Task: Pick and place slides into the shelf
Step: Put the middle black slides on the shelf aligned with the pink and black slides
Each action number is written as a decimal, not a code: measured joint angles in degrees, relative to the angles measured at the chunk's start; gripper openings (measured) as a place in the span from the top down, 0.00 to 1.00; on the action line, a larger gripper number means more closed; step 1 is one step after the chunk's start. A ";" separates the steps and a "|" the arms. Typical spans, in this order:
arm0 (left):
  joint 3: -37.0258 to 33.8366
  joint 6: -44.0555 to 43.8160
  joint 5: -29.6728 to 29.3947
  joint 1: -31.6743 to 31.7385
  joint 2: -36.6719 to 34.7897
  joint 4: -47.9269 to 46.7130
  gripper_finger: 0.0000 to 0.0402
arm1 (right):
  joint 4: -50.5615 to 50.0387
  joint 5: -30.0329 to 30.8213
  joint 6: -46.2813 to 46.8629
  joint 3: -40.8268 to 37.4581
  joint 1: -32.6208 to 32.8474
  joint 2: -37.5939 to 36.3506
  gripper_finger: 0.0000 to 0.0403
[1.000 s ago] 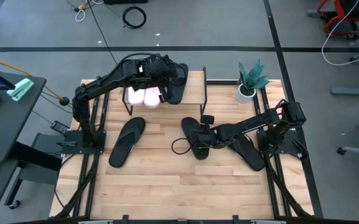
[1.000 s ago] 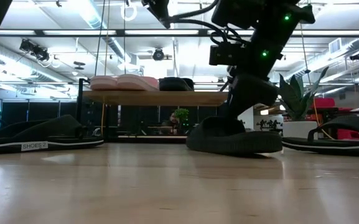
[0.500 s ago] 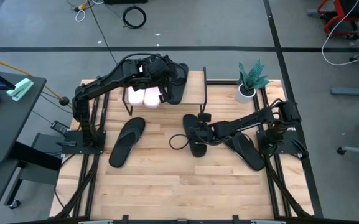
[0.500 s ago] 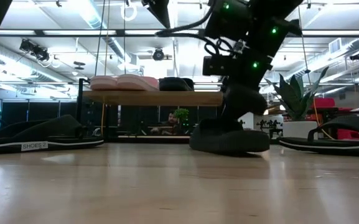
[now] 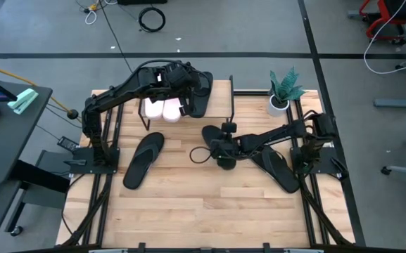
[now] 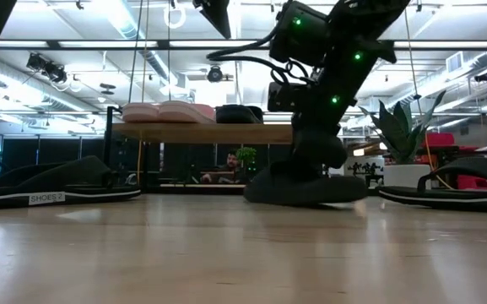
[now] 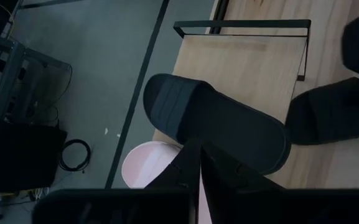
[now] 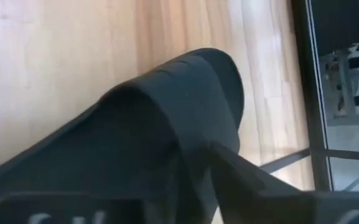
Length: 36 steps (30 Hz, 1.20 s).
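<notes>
Nearest the table's middle, the right gripper [image 5: 220, 146] was still closing onto the strap of a black slide [image 6: 298, 187] and had dragged it a little toward the shelf [image 5: 217, 98] over the last second, so the grasp was not yet made and the carry had yet to start. Two more black slides lay flat on the table [image 5: 181, 197], one at the left [image 5: 143, 159], one at the right [image 5: 276, 169]. Farther back, the left gripper [image 5: 188, 91] hovered clenched over the shelf, beside the black slide [image 7: 216, 127] and pink pair [image 5: 162, 109] resting there.

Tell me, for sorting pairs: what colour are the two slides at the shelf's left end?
Pale pink slides, clearest in the high view, on the shelf.
</notes>
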 joint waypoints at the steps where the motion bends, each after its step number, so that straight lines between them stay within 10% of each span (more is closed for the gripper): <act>1: 0.00 0.00 -0.01 0.02 0.00 -0.02 0.96 | 0.30 -0.22 0.00 0.02 -0.45 0.00 0.82; 5: 0.00 0.03 -0.02 0.04 0.00 -0.02 0.97 | 0.54 -1.22 -0.19 0.07 -1.96 0.00 0.97; 23: 0.00 2.99 -0.04 0.04 0.00 -0.18 0.97 | -4.49 -7.88 14.22 6.58 11.13 -10.09 0.98; 36: 0.15 2.95 -3.72 -0.24 -7.76 1.45 0.98 | -13.43 22.06 3.86 13.07 7.40 -21.06 0.98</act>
